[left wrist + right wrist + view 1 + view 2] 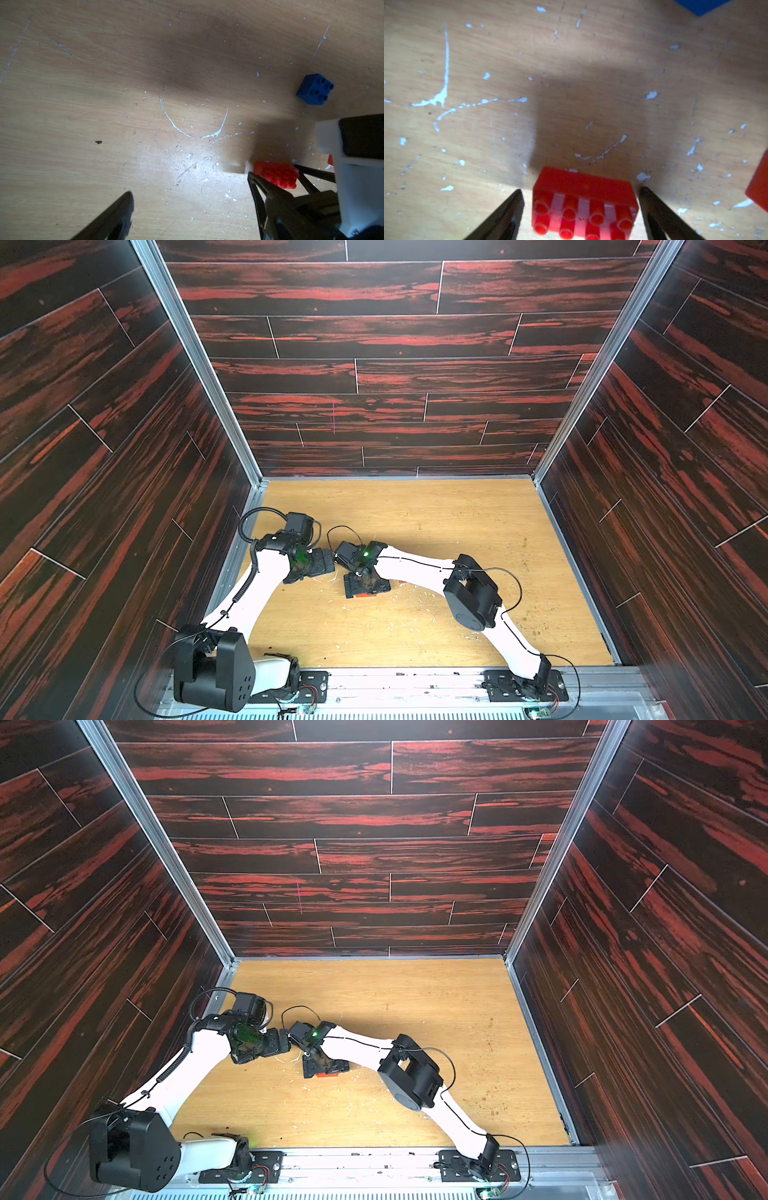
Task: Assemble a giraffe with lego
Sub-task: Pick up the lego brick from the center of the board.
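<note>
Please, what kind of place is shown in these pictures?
Probably an enclosed robot test cell, not a home: a left arm and right arm mounted on a metal rail at a scratched wooden tabletop, boxed in by wood-pattern panel walls on aluminium posts.

A long red brick, eight studs showing, lies on the counter. A blue brick, square and four-studded, sits well apart from it. Another red piece lies near it, mostly cut off.

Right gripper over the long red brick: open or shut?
Open. In the right wrist view the right gripper straddles the red-orange long brick: clear gap at one finger, thin gap at the other.
</note>
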Controlling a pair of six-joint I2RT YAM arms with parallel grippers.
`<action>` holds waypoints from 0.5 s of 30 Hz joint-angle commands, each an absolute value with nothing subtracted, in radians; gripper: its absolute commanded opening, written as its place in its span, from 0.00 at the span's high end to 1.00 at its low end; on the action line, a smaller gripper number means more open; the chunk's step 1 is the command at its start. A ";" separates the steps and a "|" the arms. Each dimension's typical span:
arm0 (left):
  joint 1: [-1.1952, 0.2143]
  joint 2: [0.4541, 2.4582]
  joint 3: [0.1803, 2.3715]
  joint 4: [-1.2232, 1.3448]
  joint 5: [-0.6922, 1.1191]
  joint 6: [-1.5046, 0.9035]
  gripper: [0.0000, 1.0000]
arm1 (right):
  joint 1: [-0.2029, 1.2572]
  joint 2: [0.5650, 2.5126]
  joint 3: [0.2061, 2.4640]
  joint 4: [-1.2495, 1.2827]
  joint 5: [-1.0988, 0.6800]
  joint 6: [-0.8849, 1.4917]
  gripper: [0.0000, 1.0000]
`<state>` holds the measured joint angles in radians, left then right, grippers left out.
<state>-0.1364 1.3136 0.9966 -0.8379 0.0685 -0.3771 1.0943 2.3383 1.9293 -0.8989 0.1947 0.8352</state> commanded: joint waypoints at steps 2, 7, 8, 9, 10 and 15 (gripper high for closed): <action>-0.133 1.310 0.990 -0.849 0.094 -0.362 0.00 | 1.098 2.329 1.902 -0.919 0.195 0.845 0.16; -0.133 1.317 0.995 -0.845 0.110 -0.358 0.00 | 1.098 2.303 1.884 -0.924 0.207 0.835 0.33; -0.133 1.321 0.998 -0.848 0.111 -0.356 0.00 | 1.097 2.296 1.885 -0.930 0.219 0.835 0.39; -0.133 1.322 1.000 -0.848 0.112 -0.356 0.00 | 1.098 2.288 1.884 -0.935 0.228 0.833 0.42; -0.133 1.322 0.999 -0.848 0.111 -0.356 0.00 | 1.097 2.280 1.885 -0.939 0.234 0.829 0.44; -0.133 1.318 0.994 -0.845 0.113 -0.357 0.00 | 1.094 2.245 1.894 -0.972 0.258 0.807 0.45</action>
<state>-0.1364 1.3155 0.9966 -0.8368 0.1040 -0.3691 1.0939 2.2986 1.8988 -0.9310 0.2367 0.8238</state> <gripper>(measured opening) 0.999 0.653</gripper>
